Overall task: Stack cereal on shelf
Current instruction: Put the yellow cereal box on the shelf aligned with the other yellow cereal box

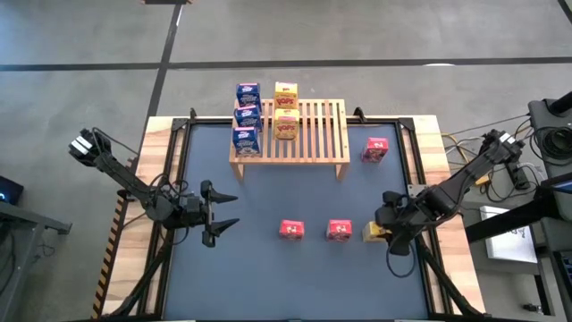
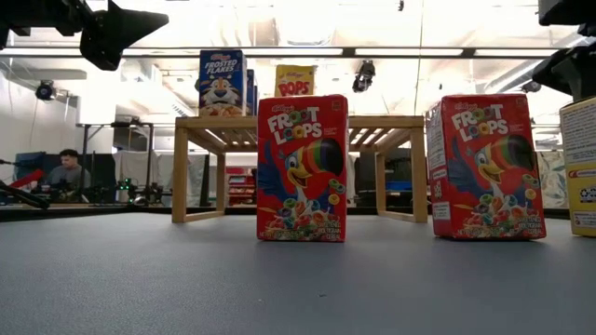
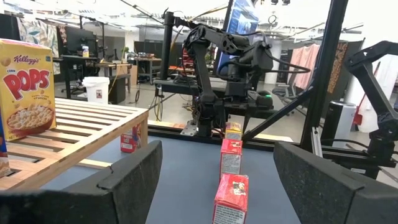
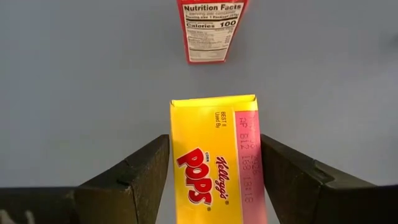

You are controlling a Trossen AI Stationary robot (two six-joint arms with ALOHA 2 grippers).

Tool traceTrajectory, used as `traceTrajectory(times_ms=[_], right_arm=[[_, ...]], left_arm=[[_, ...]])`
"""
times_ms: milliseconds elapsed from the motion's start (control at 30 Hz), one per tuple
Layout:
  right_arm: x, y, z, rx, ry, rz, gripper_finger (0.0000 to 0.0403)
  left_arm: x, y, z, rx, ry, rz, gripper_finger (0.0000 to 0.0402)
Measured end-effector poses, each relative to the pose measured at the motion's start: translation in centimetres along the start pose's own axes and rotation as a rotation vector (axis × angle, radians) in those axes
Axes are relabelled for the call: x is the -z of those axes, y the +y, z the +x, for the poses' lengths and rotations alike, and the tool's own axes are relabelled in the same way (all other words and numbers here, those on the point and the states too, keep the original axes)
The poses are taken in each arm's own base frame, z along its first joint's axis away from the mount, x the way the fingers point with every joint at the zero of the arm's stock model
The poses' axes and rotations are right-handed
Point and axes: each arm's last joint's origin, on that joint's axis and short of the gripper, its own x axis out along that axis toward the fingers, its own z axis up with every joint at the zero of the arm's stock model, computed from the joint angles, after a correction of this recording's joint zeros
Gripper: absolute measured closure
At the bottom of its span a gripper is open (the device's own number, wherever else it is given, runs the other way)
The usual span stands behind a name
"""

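The yellow Corn Pops box [image 4: 214, 158] stands at the near right of the table, just right of two Froot Loops boxes [image 1: 339, 230]. My right claw [image 1: 379, 231] comes down over its top, fingers [image 4: 134, 171] flanking its two sides. I judge they are touching but not yet squeezing hard. I should press evenly, then lift straight before carrying it far-left to the slatted wooden shelf [image 1: 322, 125]. My right arm reaches in from the right edge. My left claw [image 1: 222, 224] waits spread wide at near left.
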Motion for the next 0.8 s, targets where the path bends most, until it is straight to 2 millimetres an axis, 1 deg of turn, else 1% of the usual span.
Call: traceTrajectory(times_ms=[367,800], right_arm=[[-0.08,0.25,0.91,0.033,0.037,-0.015,0.0177],[-0.09,0.26,1.0,0.038,0.038,-0.024,0.0182]], left_arm=[[0.01,0.0,0.0,0.0,0.0,0.0,0.0109],[0.01,0.0,0.0,0.0,0.0,0.0,0.0109]])
